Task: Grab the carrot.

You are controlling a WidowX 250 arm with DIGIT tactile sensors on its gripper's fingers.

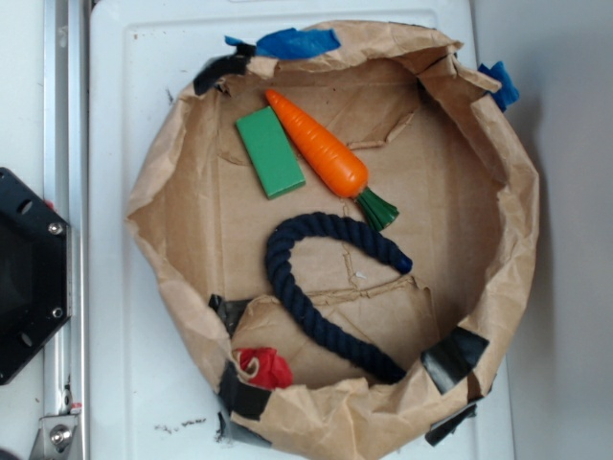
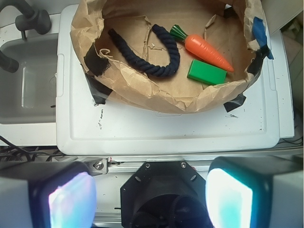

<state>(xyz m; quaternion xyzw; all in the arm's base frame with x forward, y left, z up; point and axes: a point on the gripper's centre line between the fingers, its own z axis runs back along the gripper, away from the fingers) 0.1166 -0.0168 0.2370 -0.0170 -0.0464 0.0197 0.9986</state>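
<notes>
The orange carrot [image 1: 319,148] with its dark green top lies diagonally inside the brown paper bowl [image 1: 168,163], touching the flat green block [image 1: 270,151]. In the wrist view the carrot [image 2: 207,52] rests near the far right of the bowl [image 2: 156,97], beside the green block [image 2: 206,72]. My gripper [image 2: 150,197] hangs a short way back from the bowl, with its two fingers wide apart and nothing between them. The exterior view does not show the gripper.
A dark blue rope [image 1: 321,287] curls through the bowl's middle. A red cloth scrap [image 1: 265,367] sits at the bowl's rim. The bowl stands on a white board [image 1: 124,364]. In the wrist view a grey sink [image 2: 26,80] lies left of the board. The robot's black base [image 1: 24,273] sits at the left.
</notes>
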